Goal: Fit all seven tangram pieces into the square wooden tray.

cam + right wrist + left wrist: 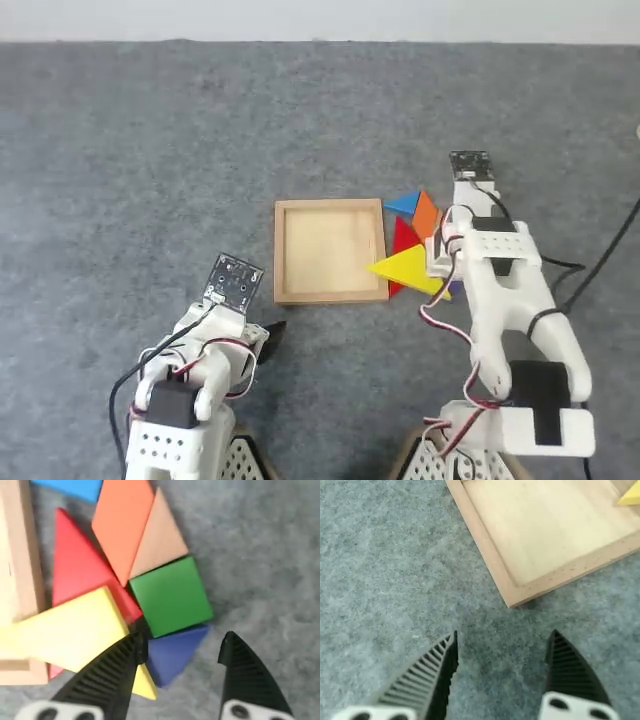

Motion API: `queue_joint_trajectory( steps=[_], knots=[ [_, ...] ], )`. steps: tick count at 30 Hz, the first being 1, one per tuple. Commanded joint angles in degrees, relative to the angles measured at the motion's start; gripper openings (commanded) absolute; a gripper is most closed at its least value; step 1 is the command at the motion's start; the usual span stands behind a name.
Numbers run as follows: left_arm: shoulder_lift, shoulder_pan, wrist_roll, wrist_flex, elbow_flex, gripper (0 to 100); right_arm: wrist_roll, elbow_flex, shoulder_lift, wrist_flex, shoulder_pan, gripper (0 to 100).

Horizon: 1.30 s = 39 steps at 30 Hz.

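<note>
The square wooden tray [282, 252] lies mid-table with nothing on its floor; its corner [520, 587] shows in the left wrist view. The tangram pieces cluster at its right side. These are a light blue triangle [70, 487], an orange parallelogram [122, 522], a tan triangle [160, 540], a green square [170, 595], a red triangle [80, 570] and a dark blue triangle [175, 650]. The large yellow triangle [70, 630] rests tilted on the red one and on the tray rim [20, 570]. My right gripper [183, 640] hovers open over the dark blue triangle. My left gripper [502, 652] is open above bare carpet near the tray's front left corner.
Grey carpet [150, 150] covers the table. The right arm [495, 260] stretches over the pieces' right side, with a black cable [600, 265] trailing beside it. The left arm [200, 370] sits at the front left. Open carpet lies left of and behind the tray.
</note>
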Motion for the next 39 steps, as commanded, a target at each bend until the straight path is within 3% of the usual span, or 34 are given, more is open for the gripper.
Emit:
queue_joint_trajectory(
  steps=[1, 19, 26, 35, 39],
  knots=[
    [-1.0, 0.4, 0.4, 0.3, -0.7, 28, 0.8, -0.5, -2.6, -0.8, -2.9, 24.2],
    [-1.0, 0.4, 0.4, 0.3, -0.7, 28, 0.9, -5.6, 0.1, -4.6, -18.7, 24.2],
    [-1.0, 0.4, 0.4, 0.3, -0.7, 28, 0.8, -13.7, 9.6, -4.2, -19.2, 24.2],
    [-1.0, 0.4, 0.4, 0.3, -0.7, 28, 3.3, -7.9, -14.0, 3.1, -17.8, 24.2],
    [-1.0, 0.4, 0.4, 0.3, -0.7, 28, 9.2, 4.0, -26.7, 8.2, -22.5, 24.2]
  ],
)
